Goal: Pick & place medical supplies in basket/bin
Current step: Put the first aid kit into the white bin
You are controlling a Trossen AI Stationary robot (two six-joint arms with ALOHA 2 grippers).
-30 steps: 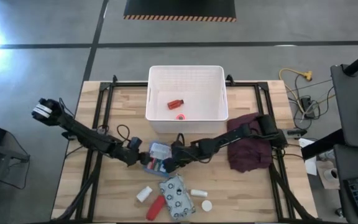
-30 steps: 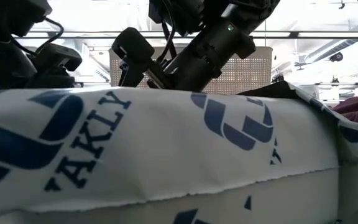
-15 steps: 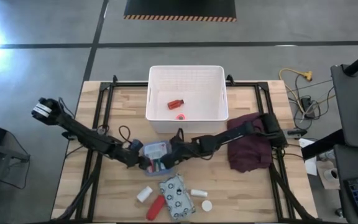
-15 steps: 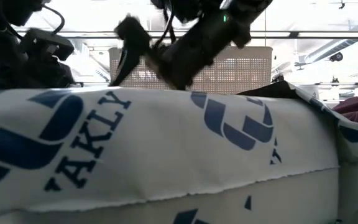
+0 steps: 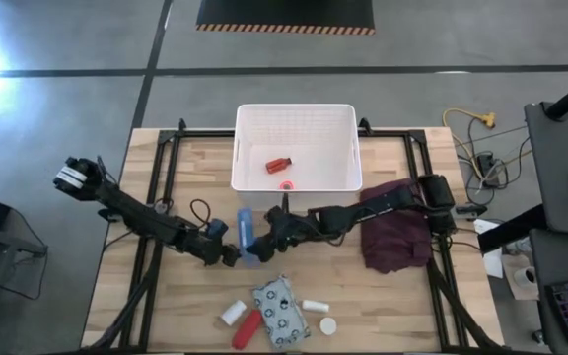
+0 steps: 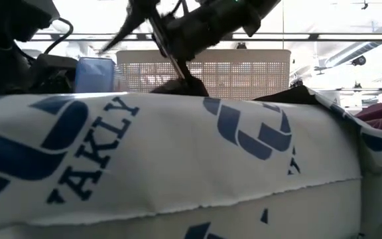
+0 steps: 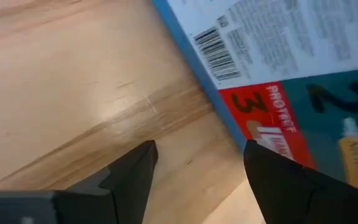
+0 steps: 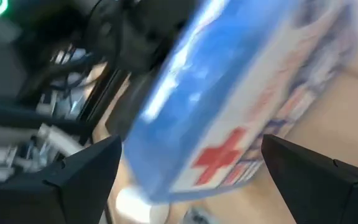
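Near the middle of the table (image 5: 166,316), just in front of the white basket (image 5: 296,123), the blue flat packet (image 5: 247,237) is seen standing on edge, tilted, between the two end effectors. The right end effector (image 5: 264,242) is set against the packet's right side with fingers spread wide around it in the right wrist view; an actual grip cannot be told. The left end effector (image 5: 230,254) is placed at the packet's lower left, fingers apart over bare wood, packet just beyond the tips (image 7: 135,168). Inside the basket a red tube (image 5: 279,164) and a small pink item (image 5: 285,183) are seen. At the front of the table the white patterned pouch (image 5: 279,314), another red tube (image 5: 246,329), a white bottle (image 5: 230,313), a small white cylinder (image 5: 314,307) and a cap (image 5: 327,324) are laid. A maroon cloth (image 5: 394,237) is spread under the right arm.
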